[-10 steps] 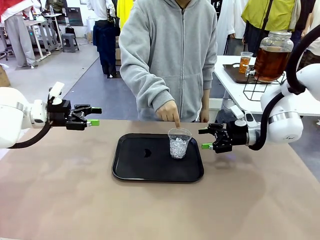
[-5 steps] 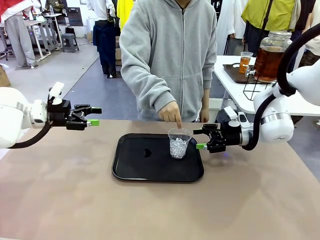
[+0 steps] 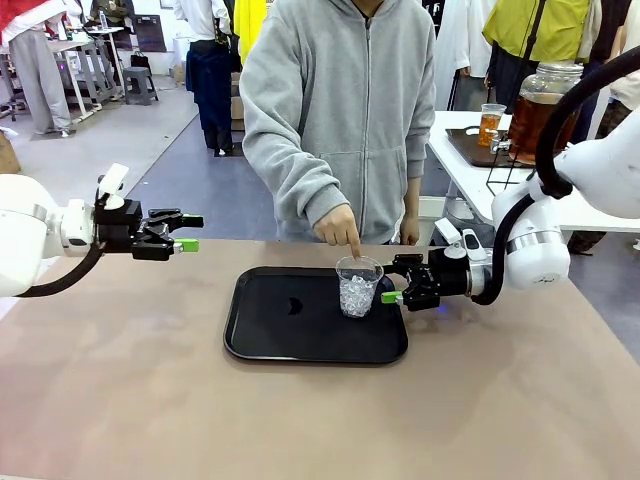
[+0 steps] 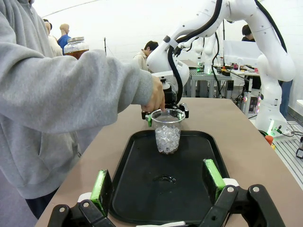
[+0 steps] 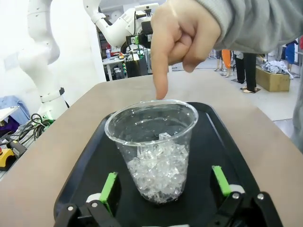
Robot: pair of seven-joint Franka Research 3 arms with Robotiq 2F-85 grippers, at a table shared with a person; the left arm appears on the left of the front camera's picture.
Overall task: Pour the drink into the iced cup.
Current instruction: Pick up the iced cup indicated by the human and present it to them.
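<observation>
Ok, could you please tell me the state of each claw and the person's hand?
Left claw: open, empty.
Right claw: open, beside the iced cup.
Person's hand: pointing a finger at its rim.

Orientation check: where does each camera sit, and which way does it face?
Front: fixed between the arms, faces the person across the table; both arms show.
Left wrist: on the left gripper, looks along the tray at the iced cup; own fingers below.
Right wrist: on the right gripper, close on the cup; fingers flank it.
Shared: cup, tray, pointing hand.
</observation>
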